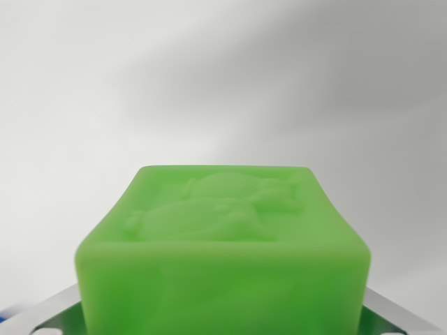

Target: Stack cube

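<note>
Close up, green cube (222,258), between end effector (223,317) fingers

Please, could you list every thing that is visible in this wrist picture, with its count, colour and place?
cube: one, green, raised figure on its upper face, centre bottom of the wrist view, very close to the camera.
surface: one, white-grey, plain, fills the background behind the cube.
blue object: one small sliver, left edge near the bottom; too little shows to name it.
gripper: metallic parts show at both lower corners beside the cube; the cube hides the fingertips.
</note>
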### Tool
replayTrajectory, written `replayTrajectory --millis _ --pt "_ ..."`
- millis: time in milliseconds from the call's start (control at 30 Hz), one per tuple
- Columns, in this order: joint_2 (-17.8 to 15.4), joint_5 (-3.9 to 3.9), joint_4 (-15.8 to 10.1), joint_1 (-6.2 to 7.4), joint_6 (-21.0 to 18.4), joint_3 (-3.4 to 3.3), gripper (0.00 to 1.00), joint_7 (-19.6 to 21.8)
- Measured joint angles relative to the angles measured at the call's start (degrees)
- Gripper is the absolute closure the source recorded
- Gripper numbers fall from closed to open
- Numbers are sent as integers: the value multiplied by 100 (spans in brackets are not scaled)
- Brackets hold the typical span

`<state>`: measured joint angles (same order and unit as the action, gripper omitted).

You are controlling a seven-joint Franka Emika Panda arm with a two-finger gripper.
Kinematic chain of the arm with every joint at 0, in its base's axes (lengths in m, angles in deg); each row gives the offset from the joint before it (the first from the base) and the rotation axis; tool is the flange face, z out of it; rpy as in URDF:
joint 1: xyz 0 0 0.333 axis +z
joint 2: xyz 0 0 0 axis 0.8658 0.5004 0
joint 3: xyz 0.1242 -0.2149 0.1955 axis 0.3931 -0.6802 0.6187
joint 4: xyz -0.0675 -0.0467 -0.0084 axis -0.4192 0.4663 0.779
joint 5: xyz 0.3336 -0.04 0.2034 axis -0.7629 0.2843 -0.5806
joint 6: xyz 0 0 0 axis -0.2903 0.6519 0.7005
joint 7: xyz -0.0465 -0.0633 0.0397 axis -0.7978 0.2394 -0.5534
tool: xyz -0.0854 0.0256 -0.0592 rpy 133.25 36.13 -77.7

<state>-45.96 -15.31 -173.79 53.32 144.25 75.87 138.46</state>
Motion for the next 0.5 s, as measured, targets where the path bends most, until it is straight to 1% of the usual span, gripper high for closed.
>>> replayTrajectory --millis 167,500 --pt "-84 22 -79 74 0 17 100 162" --pt "-283 75 -257 232 -3 74 100 531"
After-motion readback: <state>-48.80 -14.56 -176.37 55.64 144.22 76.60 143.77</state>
